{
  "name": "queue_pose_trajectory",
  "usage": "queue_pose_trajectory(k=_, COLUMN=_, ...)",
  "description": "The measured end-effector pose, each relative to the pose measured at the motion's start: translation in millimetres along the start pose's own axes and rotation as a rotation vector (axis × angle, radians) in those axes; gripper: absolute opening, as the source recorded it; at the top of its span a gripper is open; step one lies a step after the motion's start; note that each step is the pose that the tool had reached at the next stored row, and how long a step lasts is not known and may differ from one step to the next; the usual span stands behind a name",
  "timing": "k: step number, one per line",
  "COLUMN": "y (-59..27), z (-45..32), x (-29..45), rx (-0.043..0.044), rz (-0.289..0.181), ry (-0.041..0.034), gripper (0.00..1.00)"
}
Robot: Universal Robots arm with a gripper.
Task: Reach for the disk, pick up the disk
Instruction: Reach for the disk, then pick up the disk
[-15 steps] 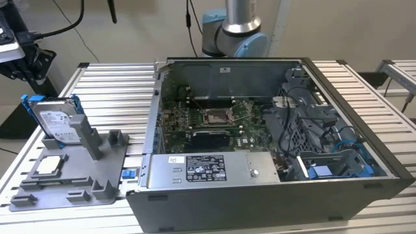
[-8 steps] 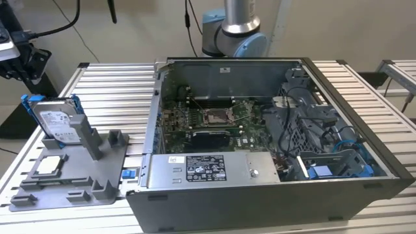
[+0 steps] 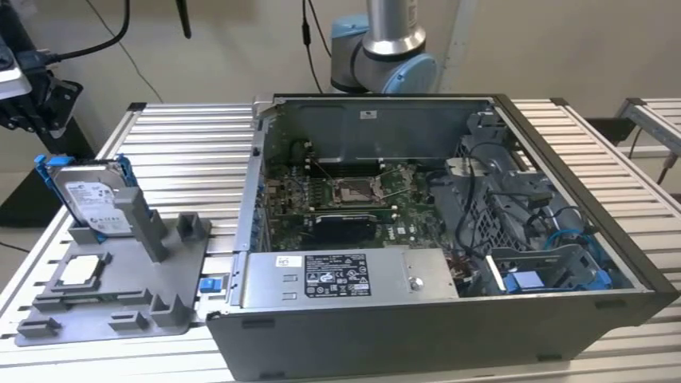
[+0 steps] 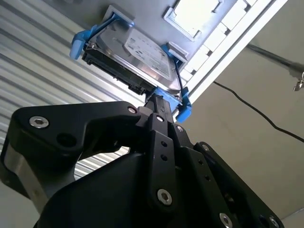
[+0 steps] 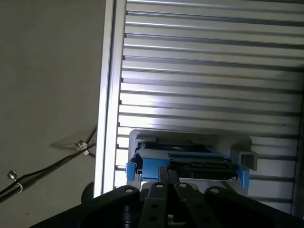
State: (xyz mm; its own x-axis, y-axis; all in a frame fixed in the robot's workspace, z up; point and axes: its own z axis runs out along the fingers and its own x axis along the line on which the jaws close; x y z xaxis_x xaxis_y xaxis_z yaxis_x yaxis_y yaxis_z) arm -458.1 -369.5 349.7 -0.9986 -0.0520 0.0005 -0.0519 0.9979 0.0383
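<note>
1. The gripper (image 4: pixel 159 99) has its fingers (image 4: pixel 156 133) narrow, nearly pressed together, and they hold nothing. I think this is the first danger. If the fingers go forward like this, the tips can strike the edge instead of passing on both sides of it.
2. Directly ahead of the fingertips is the disk (image 4: pixel 142 50). It stands upright on its edge with its blue frame (image 4: pixel 78 42) around it. I cannot tell for sure whether the tips touch the frame. The frame looks like thin plastic, so a grip on the frame alone may bend it or slip off.
3. Below the disk, farther from the fingers, the grey holder (image 5: pixel 190 135) keeps it in a slot. A sideways push, or a pull that is not straight, may jam the disk in the slot or tip the holder on the slatted table (image 5: pixel 199 71).
4. Beyond the disk, a flat square chip (image 4: pixel 194 13) lies in the same holder. A hard knock could shake it out of place.
5. Farthest from the fingers stands the open computer case (image 3: pixel 426 335), well apart. I see no risk to it now.
</note>
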Motion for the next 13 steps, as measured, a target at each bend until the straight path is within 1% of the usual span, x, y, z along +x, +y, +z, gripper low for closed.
queue_pose_trajectory(k=6, y=0.0, z=0.0, x=0.0, rx=0.0000, rz=-0.002, ry=0.0001, gripper=0.00)
queue_pose_trajectory(k=8, y=0.0, z=0.0, x=0.1, rx=0.0000, rz=-0.010, ry=0.0005, gripper=0.00)
queue_pose_trajectory(k=10, y=0.0, z=0.0, x=0.1, rx=0.0000, rz=-0.036, ry=0.0014, gripper=0.00)
queue_pose_trajectory(k=13, y=0.0, z=0.0, x=0.1, rx=0.0001, rz=-0.088, ry=0.0035, gripper=0.00)
